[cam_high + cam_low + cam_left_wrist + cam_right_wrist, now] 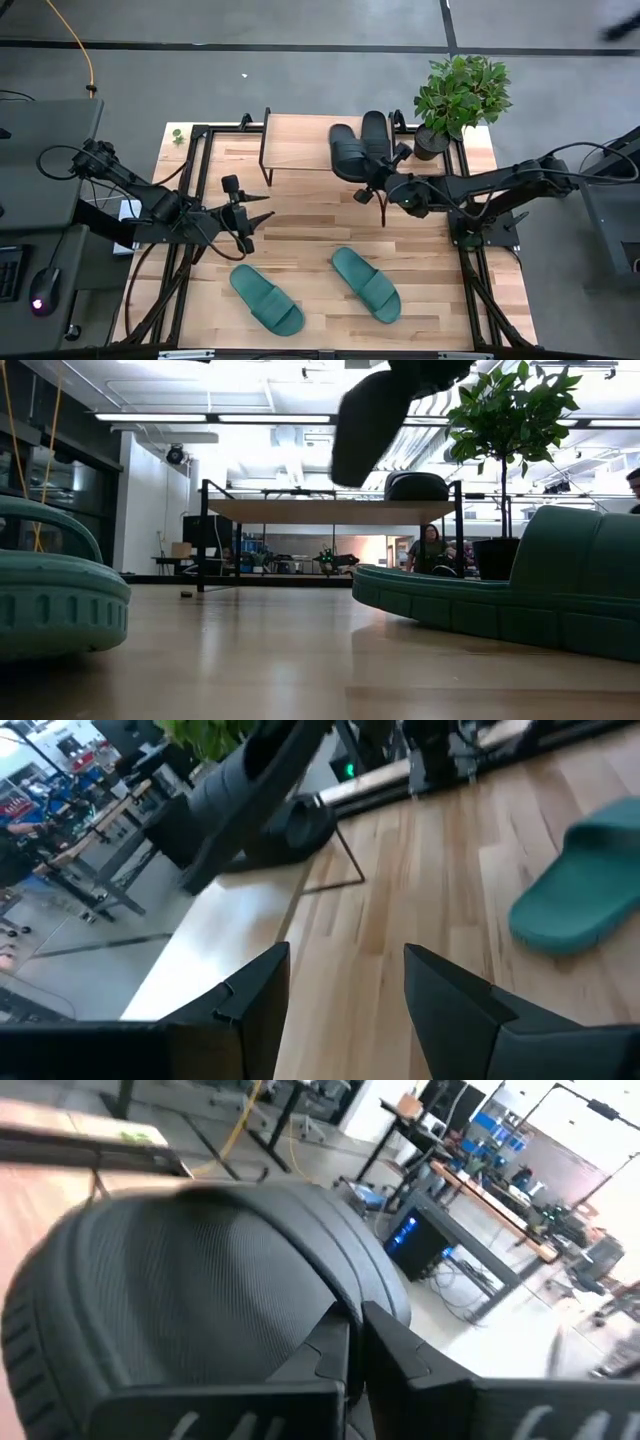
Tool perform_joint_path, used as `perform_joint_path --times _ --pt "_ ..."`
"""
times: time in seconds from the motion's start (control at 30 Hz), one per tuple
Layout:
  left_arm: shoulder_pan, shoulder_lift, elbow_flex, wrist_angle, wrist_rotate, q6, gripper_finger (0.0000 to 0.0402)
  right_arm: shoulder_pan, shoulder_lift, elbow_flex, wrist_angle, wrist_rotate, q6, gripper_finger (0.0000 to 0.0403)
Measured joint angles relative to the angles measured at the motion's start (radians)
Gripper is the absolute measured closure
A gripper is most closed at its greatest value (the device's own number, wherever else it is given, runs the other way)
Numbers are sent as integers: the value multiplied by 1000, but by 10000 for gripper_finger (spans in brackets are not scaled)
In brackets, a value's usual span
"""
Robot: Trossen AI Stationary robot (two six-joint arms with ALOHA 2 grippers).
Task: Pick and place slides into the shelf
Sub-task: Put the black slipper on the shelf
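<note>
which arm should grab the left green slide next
Left. Its open gripper hangs empty over bare table behind the left green slide, while the right gripper is shut on a black slide at the shelf.

Left arm extends from the desk's left edge toward the centre, its gripper (258,228) poised with jaws parted and nothing between them. Right arm reaches in from the right edge, its gripper (372,188) with jaws pressed nearly together on a black slide (348,150).
</note>
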Motion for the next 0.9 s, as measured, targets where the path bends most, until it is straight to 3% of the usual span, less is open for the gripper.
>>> perform_joint_path --times 0.5,0.9 --pt "66 7 -3 15 114 -12 222 -52 125 -2 167 69 -173 402" --pt "66 7 -3 15 130 -9 222 -132 144 -2 176 22 -186 402"
